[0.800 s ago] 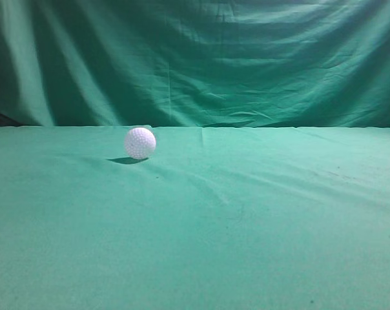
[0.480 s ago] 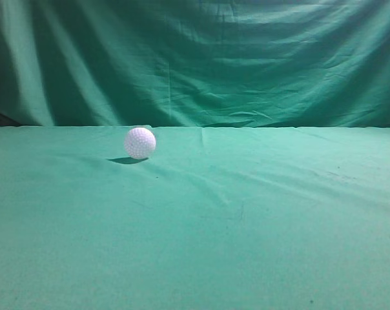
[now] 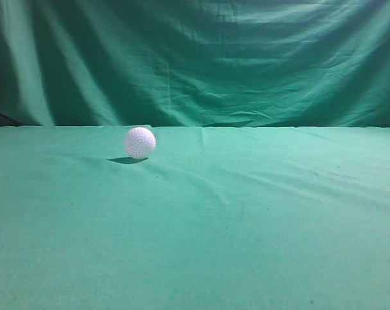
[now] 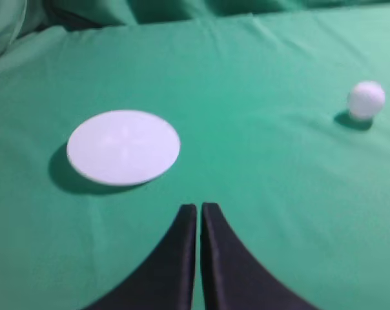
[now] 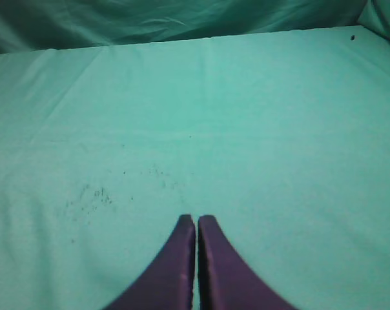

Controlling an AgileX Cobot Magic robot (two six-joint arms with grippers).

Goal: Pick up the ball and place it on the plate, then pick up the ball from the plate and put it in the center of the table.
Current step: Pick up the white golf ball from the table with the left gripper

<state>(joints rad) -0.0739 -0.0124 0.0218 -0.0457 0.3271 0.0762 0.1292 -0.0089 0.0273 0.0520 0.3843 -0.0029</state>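
The white dimpled ball rests on the green table, left of the middle and towards the back. It also shows at the far right of the left wrist view. The round white plate lies flat on the cloth, ahead and left of my left gripper; it is out of the exterior view. My left gripper is shut and empty, above the cloth. My right gripper is shut and empty over bare green cloth. Neither gripper shows in the exterior view.
A draped green cloth backdrop hangs behind the table's far edge. Small dark specks mark the cloth left of the right gripper.
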